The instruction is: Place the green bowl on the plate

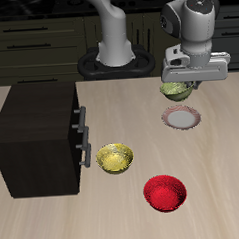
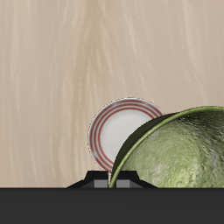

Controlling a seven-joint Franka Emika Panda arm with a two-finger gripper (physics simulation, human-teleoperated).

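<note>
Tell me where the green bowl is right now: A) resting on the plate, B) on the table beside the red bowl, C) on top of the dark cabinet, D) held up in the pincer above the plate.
D: the green bowl hangs in the pincer, off the table, with the plate bare below it.

No legible text, label, brand mark, number or sign appears in either view. All visible faces are unmarked.
</note>
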